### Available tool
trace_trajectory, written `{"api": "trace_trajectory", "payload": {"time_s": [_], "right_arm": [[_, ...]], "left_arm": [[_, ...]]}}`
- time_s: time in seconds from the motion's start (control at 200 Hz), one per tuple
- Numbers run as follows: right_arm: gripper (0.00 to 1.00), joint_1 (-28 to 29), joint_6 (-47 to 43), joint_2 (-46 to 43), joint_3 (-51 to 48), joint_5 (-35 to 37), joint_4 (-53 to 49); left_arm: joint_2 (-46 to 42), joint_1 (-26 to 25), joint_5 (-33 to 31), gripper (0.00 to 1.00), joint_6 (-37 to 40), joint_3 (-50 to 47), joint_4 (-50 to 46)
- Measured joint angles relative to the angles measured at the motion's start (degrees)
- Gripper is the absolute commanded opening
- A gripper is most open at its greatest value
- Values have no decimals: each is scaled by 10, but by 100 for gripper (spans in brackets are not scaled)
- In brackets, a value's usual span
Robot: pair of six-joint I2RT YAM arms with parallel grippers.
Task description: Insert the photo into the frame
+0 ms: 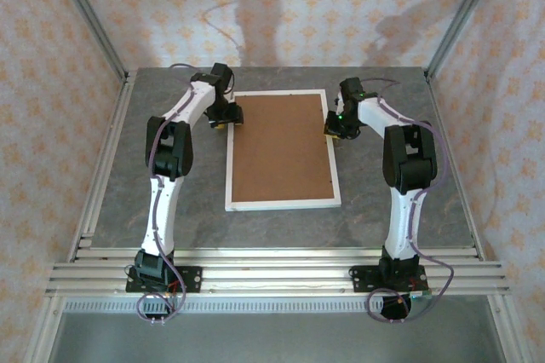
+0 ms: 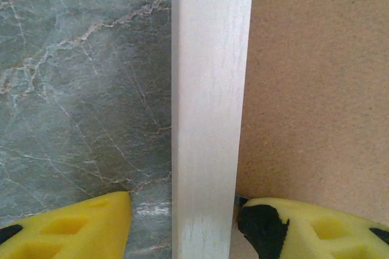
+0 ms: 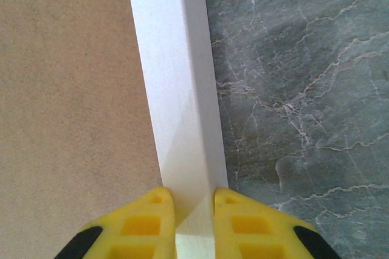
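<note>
- One white frame (image 1: 282, 203) lies on the desk (image 1: 281, 239), backing board (image 1: 281, 146) up.
- Left hand (image 1: 225, 117) straddles its left rail, jaws apart.
- Right hand (image 1: 331, 125) pinches its right rail.

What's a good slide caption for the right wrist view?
Right gripper pinches a side rail of the white frame, brown backing board inside, grey marble table outside.

The frame (image 2: 209, 119) is matt white wood, its backing (image 2: 316, 89) rough fibreboard.
</note>
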Motion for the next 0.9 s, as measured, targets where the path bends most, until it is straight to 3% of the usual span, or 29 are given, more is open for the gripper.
{"api": "trace_trajectory", "payload": {"time_s": [0.46, 0.901], "right_arm": [[16, 2, 0, -2, 0, 14, -1], [16, 2, 0, -2, 0, 15, 0]], "left_arm": [[-37, -33, -21, 64, -5, -31, 3], [-260, -4, 3, 65, -39, -300, 112]]}}
